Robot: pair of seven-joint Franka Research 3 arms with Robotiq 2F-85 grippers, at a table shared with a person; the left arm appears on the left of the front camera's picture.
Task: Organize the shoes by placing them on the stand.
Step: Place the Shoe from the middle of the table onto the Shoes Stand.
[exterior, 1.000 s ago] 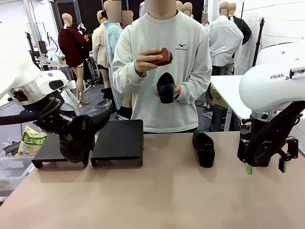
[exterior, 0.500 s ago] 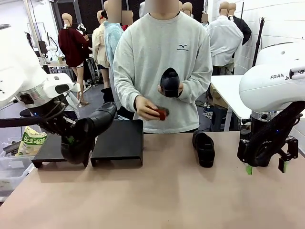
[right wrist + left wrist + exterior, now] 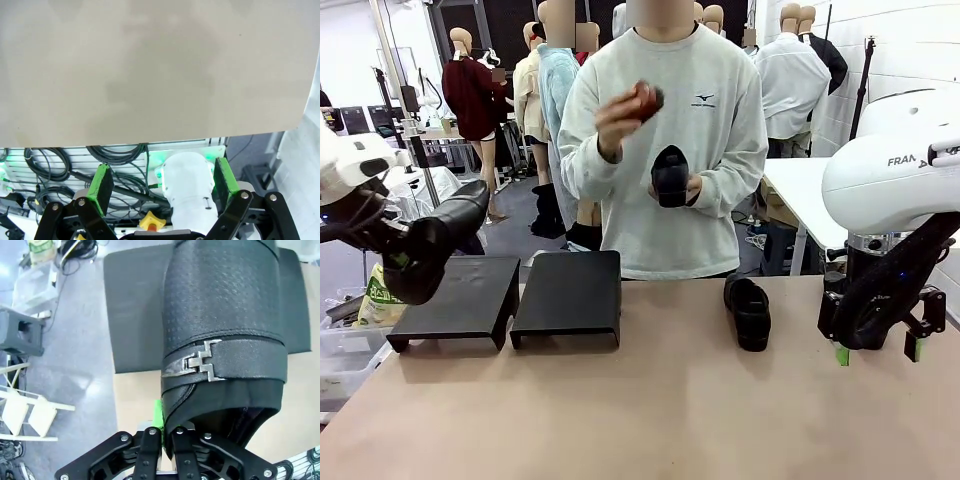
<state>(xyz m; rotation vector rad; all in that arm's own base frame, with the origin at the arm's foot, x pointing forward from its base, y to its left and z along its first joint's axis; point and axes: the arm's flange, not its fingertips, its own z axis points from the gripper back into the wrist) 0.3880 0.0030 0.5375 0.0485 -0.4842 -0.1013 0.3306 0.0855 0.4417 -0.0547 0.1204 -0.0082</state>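
Left hand (image 3: 167, 429) holds a shoe (image 3: 435, 240) above the stand (image 3: 455, 300); another shoe (image 3: 748, 312) lies mid-table.

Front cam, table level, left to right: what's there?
left stand → right stand → shoe on the table → right gripper, open
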